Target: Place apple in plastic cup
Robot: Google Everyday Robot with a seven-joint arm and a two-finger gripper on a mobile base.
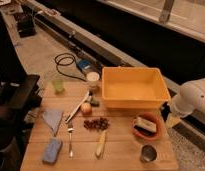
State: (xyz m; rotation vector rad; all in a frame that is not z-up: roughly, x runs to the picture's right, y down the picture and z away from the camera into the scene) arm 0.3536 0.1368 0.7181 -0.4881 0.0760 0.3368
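Note:
The apple (86,108), pale yellow-orange with a red blush, lies on the wooden table (121,155) near its middle, beside a white utensil (78,106). The plastic cup (57,84), translucent light green, stands upright at the table's back left, well apart from the apple. My white arm (192,99) comes in from the right edge, and my gripper (172,119) hangs beside the table's right side, far from both the apple and the cup. It holds nothing that I can see.
A yellow bin (132,87) fills the back right. A white cup (92,79), grapes (96,123), a banana-like piece (100,144), a fork (70,140), a blue sponge (52,150), a grey cloth (52,120), a brown bowl (137,131) and a metal cup (148,153) are on the table.

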